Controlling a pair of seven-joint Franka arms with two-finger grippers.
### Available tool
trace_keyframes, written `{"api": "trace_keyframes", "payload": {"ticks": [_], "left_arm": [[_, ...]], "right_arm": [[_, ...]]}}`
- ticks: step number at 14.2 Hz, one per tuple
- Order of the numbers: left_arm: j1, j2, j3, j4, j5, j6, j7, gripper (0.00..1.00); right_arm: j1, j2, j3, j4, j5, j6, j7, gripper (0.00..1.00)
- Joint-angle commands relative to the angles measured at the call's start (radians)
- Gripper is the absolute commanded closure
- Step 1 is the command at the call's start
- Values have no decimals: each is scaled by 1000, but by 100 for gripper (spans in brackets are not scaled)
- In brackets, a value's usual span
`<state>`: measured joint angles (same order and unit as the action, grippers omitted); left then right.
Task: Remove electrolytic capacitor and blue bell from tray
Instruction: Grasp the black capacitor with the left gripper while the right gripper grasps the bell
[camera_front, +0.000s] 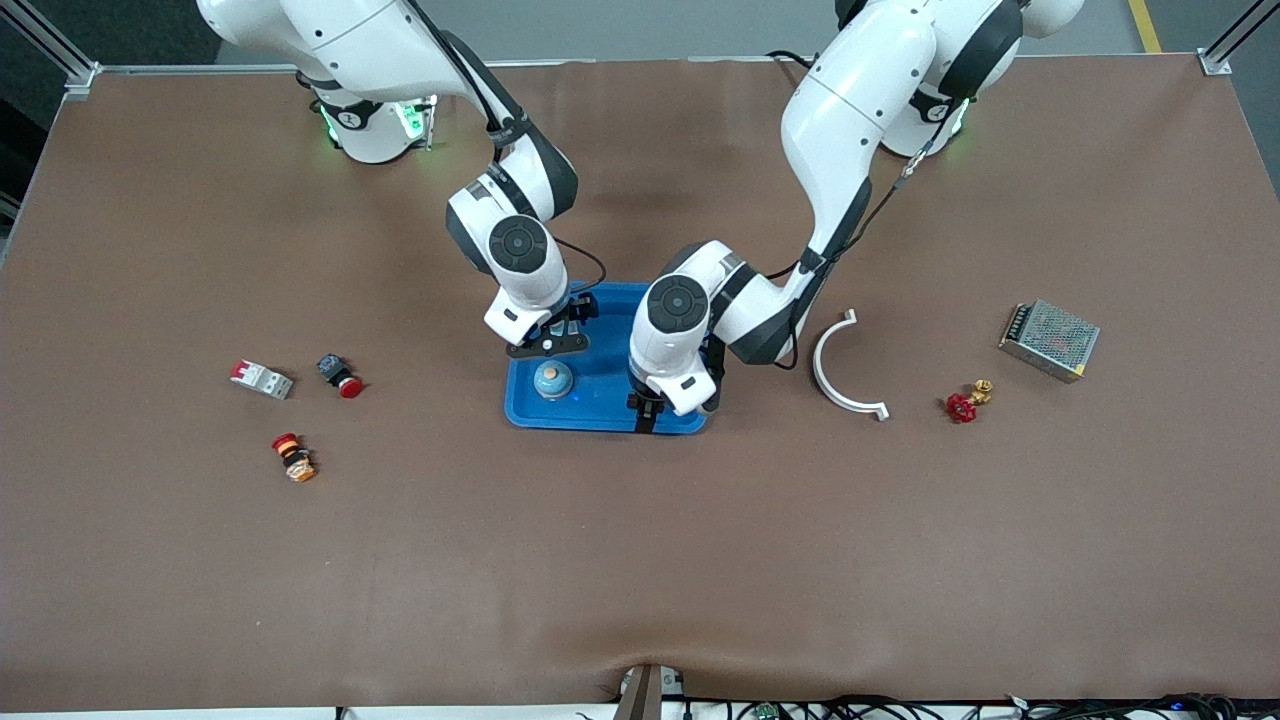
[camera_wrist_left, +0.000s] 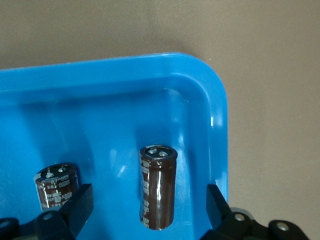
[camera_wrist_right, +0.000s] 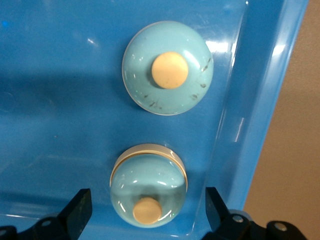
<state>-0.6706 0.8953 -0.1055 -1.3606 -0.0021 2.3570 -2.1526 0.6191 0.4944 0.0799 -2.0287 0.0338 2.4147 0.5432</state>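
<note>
Over the blue tray (camera_front: 600, 400) mid-worktop, both arms bend down. The left end effector (camera_front: 648, 412) hangs spread around the capacitor lying on its side, not touching it; only its wrist view shows that. The right end effector (camera_front: 548, 345), spread too, sits above the bell (camera_front: 553, 379).

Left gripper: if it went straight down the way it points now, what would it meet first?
Probably the capacitor, lying on its side in the blue tray between the open fingers of the left gripper. The tray floor comes next. How much gap is left is unclear.
</note>
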Motion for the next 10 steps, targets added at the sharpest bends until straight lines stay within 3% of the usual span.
{"api": "trace_keyframes", "payload": {"ticks": [1, 10], "left_arm": [[-15, 17, 13, 21, 17, 2, 7, 2], [-27, 2, 12, 15, 16, -1, -1, 9]], "right_arm": [[14, 12, -12, -5, -23, 30, 0, 0], [22, 26, -11, -4, -23, 49, -2, 0]]}}
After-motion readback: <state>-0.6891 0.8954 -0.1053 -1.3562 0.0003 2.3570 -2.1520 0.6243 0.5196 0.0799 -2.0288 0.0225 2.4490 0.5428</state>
